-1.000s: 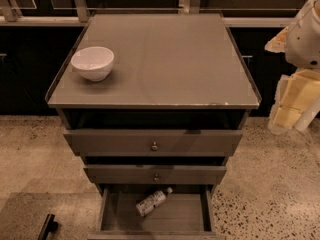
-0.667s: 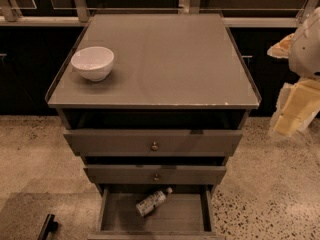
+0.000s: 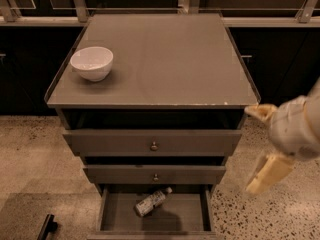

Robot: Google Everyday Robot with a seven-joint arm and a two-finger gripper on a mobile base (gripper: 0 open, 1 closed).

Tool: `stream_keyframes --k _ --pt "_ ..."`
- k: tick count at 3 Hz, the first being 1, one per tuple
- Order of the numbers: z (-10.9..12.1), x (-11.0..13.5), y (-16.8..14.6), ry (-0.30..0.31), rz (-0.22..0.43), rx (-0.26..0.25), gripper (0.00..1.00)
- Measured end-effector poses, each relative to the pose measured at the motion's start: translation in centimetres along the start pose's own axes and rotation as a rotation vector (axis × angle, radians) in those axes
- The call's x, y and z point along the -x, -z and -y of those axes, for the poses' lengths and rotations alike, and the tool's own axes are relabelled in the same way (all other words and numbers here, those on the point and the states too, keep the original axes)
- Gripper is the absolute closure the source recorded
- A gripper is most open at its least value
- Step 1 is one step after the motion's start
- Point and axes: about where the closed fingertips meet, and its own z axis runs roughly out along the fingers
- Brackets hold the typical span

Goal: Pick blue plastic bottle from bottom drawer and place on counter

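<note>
One white round bowl (image 3: 92,62), one small clear plastic bottle (image 3: 151,201), three grey-brown wooden drawers (image 3: 152,143), one glossy worktop (image 3: 175,64), one cream claw (image 3: 250,149) at right.

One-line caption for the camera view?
Blue plastic bottle lies in open bottom drawer; open gripper hangs right of counter bearing white bowl.

The pale cream two-finger gripper (image 3: 252,151) is held at the right of the scene, towards the near side, carried on a white wrist (image 3: 295,129) that enters from the right edge. Its fingers (image 3: 270,171) are spread wide apart, one pointed left, the other angled down and left.
</note>
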Motion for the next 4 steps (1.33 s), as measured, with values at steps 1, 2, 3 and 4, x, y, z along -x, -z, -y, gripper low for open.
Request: stream_keyframes --k 1,2,3,4 --pt "-2.8 -2.6 -9.5 -0.093 0.095 0.086 0.00" --pt "-2.4 -3.7 -11.3 -0.118 0.095 0.057 0.00" --pt "-3.4 -3.4 -11.5 -0.129 0.094 0.043 0.00" --pt "-6.8 -6.1 -16.5 -0.226 0.138 0.080 0.00"
